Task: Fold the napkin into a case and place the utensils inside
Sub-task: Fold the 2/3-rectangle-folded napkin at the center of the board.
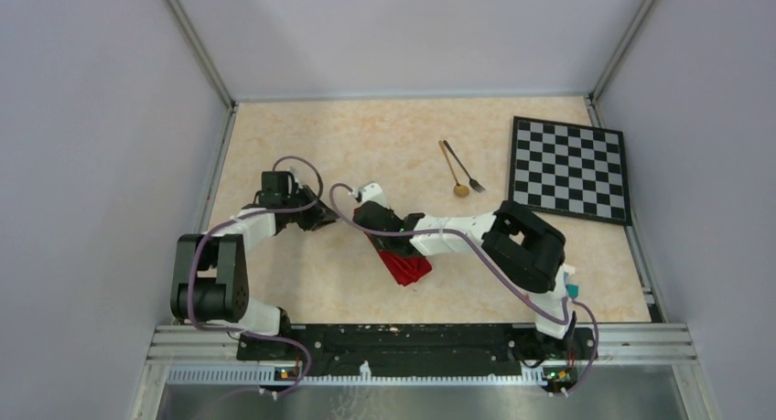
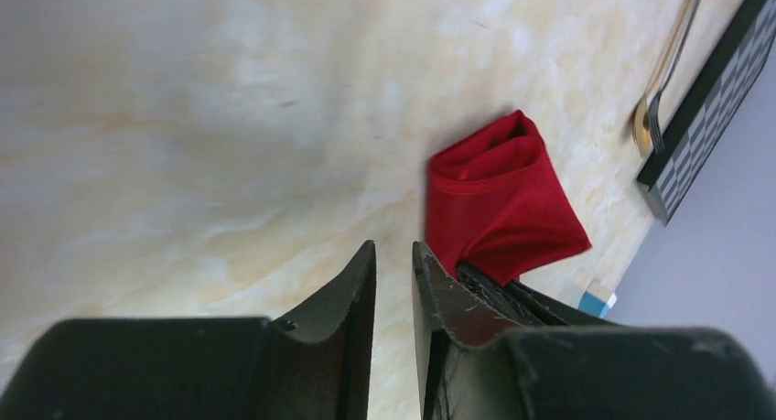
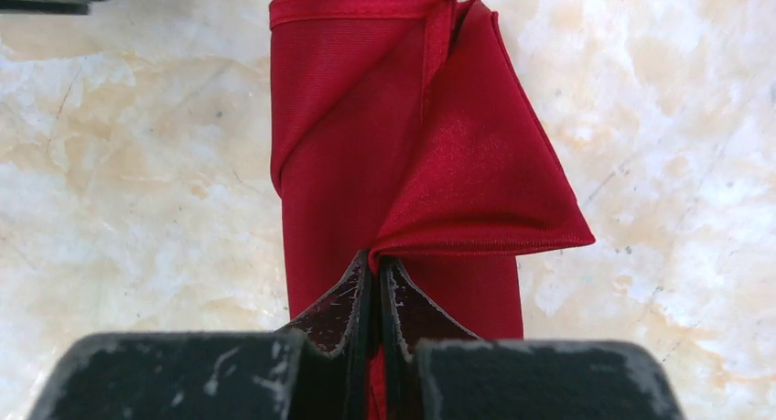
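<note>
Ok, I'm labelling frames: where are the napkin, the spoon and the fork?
napkin [image 3: 403,164]: right wrist view, folded cloth's middle.
gold spoon [image 1: 461,190]: top view, its bowl.
dark fork [image 1: 476,186]: top view, its tines.

There is one napkin [image 1: 405,266], a single deep-red cloth. The utensils number two: one gold spoon [image 1: 452,171] and one dark fork [image 1: 467,172]. There is one black-and-white checkered board [image 1: 570,169] and one table [image 1: 302,136]. One small teal block [image 2: 596,302] shows at the edge of the left wrist view. The arms number two, one left arm [image 1: 212,278] and one right arm [image 1: 526,246]. Two purple cables are in view, one along each arm. There are two grippers, the left gripper [image 2: 393,248] and the right gripper [image 3: 375,257]. Each has two fingers, four fingers in all.
</note>
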`<state>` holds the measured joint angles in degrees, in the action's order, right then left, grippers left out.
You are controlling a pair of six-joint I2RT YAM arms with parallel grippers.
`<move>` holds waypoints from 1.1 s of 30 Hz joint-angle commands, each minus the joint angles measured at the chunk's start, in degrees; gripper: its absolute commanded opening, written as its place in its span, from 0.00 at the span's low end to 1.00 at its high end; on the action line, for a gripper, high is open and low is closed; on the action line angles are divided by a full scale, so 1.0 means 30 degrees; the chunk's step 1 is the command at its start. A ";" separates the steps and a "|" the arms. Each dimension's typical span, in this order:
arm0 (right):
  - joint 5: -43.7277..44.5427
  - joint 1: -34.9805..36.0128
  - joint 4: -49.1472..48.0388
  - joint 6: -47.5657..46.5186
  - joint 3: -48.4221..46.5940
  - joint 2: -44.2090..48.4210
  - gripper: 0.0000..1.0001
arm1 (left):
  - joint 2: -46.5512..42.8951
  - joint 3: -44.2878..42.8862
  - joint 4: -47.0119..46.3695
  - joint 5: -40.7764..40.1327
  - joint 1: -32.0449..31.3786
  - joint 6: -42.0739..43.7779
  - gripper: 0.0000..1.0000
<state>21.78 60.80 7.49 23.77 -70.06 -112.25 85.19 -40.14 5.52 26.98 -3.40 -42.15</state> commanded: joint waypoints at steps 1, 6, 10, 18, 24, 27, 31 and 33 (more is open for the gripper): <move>0.3743 0.1354 0.2088 -0.3469 -0.1645 -0.1926 0.02 | -0.1227 0.0952 -0.0293 0.1363 0.1951 -0.0149 0.26; 0.5850 0.2612 0.2527 -0.6214 -0.3181 -0.3258 0.02 | -0.1600 0.1006 0.0904 0.1952 0.3949 0.0890 0.26; 0.6398 0.3030 0.3289 -0.7795 -0.4085 -0.4238 0.03 | -0.1741 0.1001 0.1284 0.2146 0.4475 0.1279 0.27; 0.5911 0.3412 0.4028 -0.9987 -0.4960 -0.3978 0.17 | -0.2045 0.1345 0.1343 0.2184 0.4511 0.1562 0.26; 0.5240 0.3899 0.3248 -1.3002 -0.5005 -0.3844 0.33 | -0.2108 0.1327 0.1408 0.2099 0.4599 0.1698 0.26; 0.3795 0.3956 0.2425 -1.3686 -0.4633 -0.2883 0.43 | -0.2094 0.1238 0.1447 0.2059 0.4684 0.1756 0.26; 0.1883 0.3973 0.1492 -1.3603 -0.4123 -0.1059 0.60 | -0.2013 0.0922 0.1729 0.2063 0.4793 0.1960 0.26; 0.0633 0.3789 0.1171 -1.2904 -0.3858 -0.0076 0.64 | -0.2077 0.0713 0.1951 0.2080 0.4847 0.2102 0.26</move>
<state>33.45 71.68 14.09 -15.99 -82.83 -120.16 80.60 -36.32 10.85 32.58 10.55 -37.54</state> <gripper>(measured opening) 0.608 0.265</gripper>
